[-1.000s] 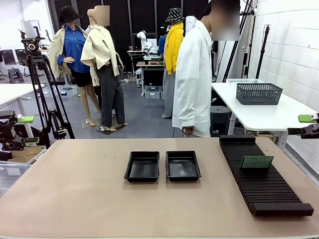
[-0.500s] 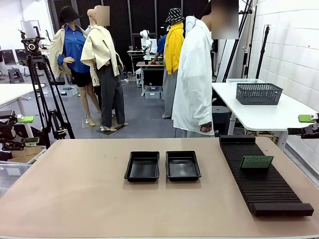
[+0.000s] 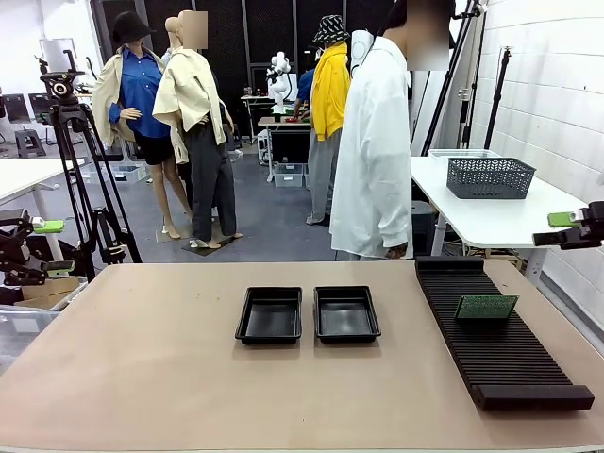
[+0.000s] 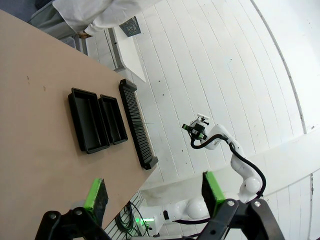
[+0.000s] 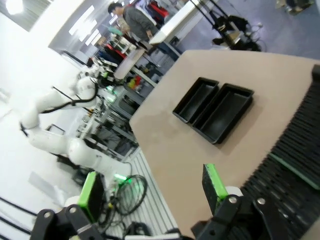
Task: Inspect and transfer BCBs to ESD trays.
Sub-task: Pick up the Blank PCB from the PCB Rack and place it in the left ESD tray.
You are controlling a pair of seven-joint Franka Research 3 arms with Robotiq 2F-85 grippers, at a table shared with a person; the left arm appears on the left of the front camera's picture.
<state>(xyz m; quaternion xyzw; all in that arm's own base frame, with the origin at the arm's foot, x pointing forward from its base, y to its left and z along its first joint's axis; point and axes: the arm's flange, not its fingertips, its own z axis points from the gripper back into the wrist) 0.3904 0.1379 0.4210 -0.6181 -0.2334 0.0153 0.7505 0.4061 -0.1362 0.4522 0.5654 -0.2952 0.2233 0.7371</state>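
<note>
Two black ESD trays [image 3: 269,315] [image 3: 346,312] lie side by side mid-table, both bare inside. One green BCB [image 3: 486,307] stands on edge in the long black slotted rack [image 3: 500,349] at the right. My right gripper [image 3: 557,228] hovers open beyond the table's right edge, well above the rack. My left gripper [image 3: 42,247] is open off the left edge. The left wrist view has its open gripper [image 4: 155,192] short of the trays [image 4: 87,120] and the rack [image 4: 137,125]. In the right wrist view the open gripper [image 5: 151,189] sits short of the trays [image 5: 224,112] and the BCB [image 5: 295,167].
A person in a white coat [image 3: 373,142] stands at the table's far edge, one hand [image 3: 396,251] hanging near the rack's far end. A white side table with a grey basket [image 3: 491,176] is behind on the right. A tripod [image 3: 80,179] stands at the left.
The person has stepped to the right along the far edge. My right gripper has edged inward. Trays, rack and board have not moved.
</note>
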